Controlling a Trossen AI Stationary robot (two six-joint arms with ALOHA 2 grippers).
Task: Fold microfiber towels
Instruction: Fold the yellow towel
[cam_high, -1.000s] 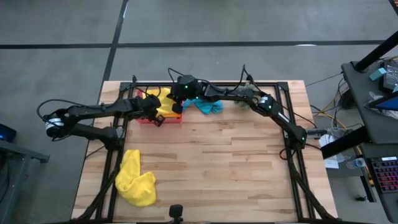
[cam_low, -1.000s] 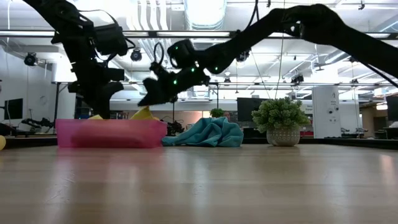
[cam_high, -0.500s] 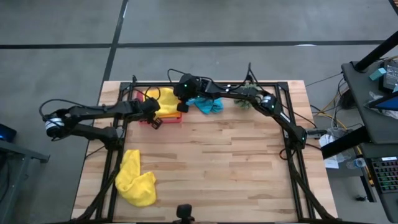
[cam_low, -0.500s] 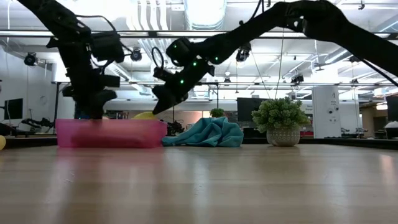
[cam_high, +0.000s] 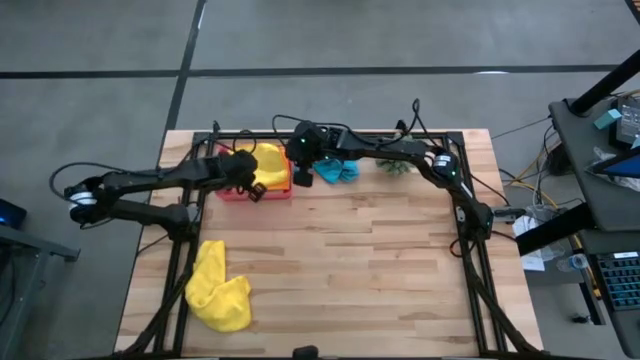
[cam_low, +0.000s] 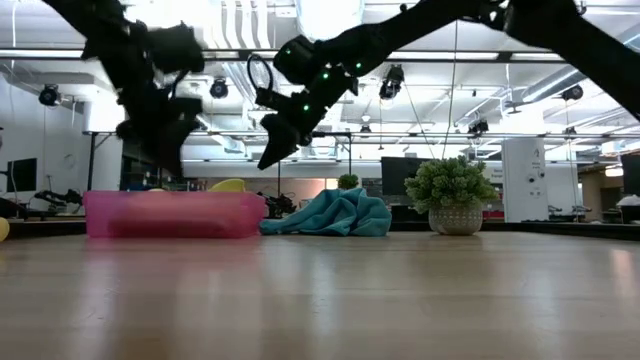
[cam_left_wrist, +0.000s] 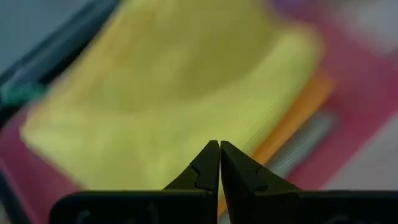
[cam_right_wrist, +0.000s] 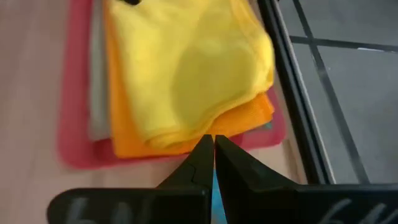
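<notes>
- Folded yellow towel (cam_right_wrist: 186, 68) lies on the orange towel (cam_right_wrist: 186, 140) in the pink tray (cam_high: 262, 190) (far table edge)
- Turquoise towel (cam_high: 335, 171) crumpled beside it; second yellow towel (cam_high: 217, 288) rumpled near the front
- Left gripper (cam_left_wrist: 219, 155) and right gripper (cam_right_wrist: 213, 149) hover above the tray, fingers together, empty

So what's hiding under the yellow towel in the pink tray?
An orange towel lies under the folded yellow towel, in the pink tray. A pale layer edge shows lower; anything under that is covered.
</notes>
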